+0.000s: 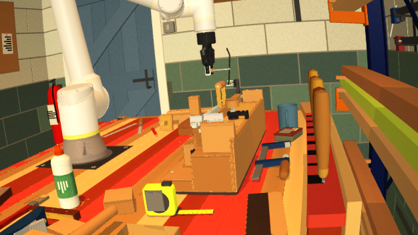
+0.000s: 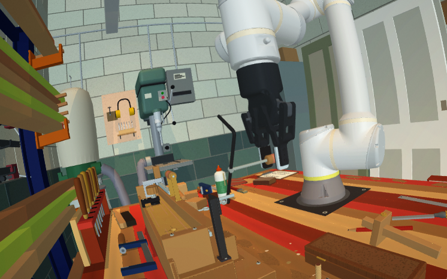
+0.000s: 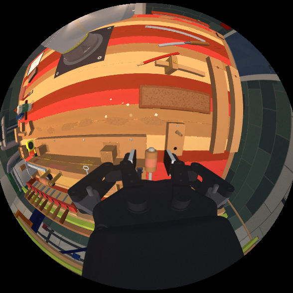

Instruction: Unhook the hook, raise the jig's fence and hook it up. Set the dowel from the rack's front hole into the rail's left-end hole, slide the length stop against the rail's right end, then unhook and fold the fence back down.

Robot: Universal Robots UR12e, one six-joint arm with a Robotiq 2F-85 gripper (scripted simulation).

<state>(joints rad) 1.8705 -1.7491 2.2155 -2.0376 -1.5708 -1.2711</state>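
Note:
My gripper (image 1: 208,70) (image 2: 274,161) (image 3: 151,158) hangs high above the far end of the wooden jig (image 1: 221,143), pointing down. The hook's orange knob (image 2: 270,159) (image 3: 150,159) sits between my fingers, at the end of a thin grey rod (image 2: 247,165) that reaches from the black post (image 2: 230,154). The fence (image 2: 174,210) lies folded down along the jig. The length stop (image 1: 238,114) (image 2: 150,200) sits on the rail. The dowel rack (image 3: 175,139) carries one dowel (image 3: 179,133) beside an empty hole. My gripper is open around the knob and holds nothing.
The black post and its bent upper arm (image 1: 229,65) rise just beside my fingers. A glue bottle (image 2: 220,181), a blue mug (image 1: 287,115), clamps (image 1: 272,157) and a chisel rack (image 1: 319,130) stand around the jig. A sanding block (image 3: 175,99) lies on the bench.

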